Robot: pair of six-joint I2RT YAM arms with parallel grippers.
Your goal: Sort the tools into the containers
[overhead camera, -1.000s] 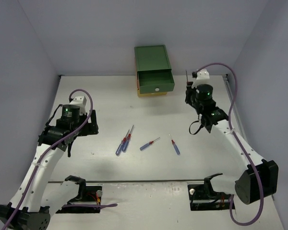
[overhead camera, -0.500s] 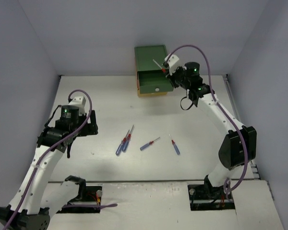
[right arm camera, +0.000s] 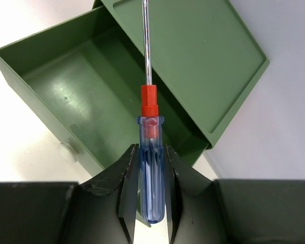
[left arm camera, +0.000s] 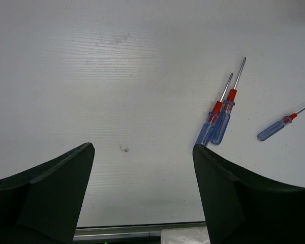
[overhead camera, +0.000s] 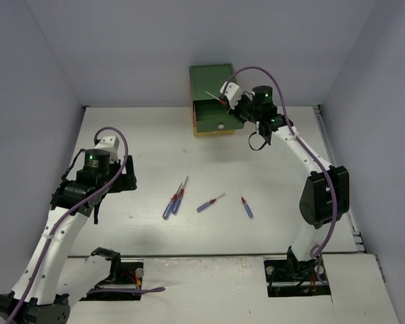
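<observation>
- Left gripper (left arm camera: 142, 148): jaws spread wide, nothing between them, hovering over the bare table (left arm camera: 117, 61).
- Ahead and to the right of its fingertips: paired screwdrivers (left arm camera: 218, 119), blue-handled, lying side by side and touching, shafts pointing away.
- Further right, apart from that pair: a third screwdriver (left arm camera: 282, 124), lying at a slant.
- Further right again, seen only from the top view: a fourth screwdriver (overhead camera: 246, 204), lying on its own.
- Right gripper (right arm camera: 151, 148): clamped on the blue handle of the held screwdriver (right arm camera: 149, 104), red collar and shaft projecting straight ahead of the fingertips.
- Below and ahead of those fingers: the green drawer (right arm camera: 86, 86), standing open, nothing visible inside; white knob (right arm camera: 68, 151) just left of the left finger.
- Beyond the drawer, under the shaft tip: the cabinet top (right arm camera: 193, 56).
- Step in hand, as judged: release into the drawer.
- Before parting the jaws, confirm that the whole tool, tip included, hangs over the cavity and not over the cabinet top; pull back or swing left if not.
- Align the shaft with the drawer's long side.
- Lower close to the drawer floor to limit bounce, then open fully and lift straight up, clear of the walls.
</observation>
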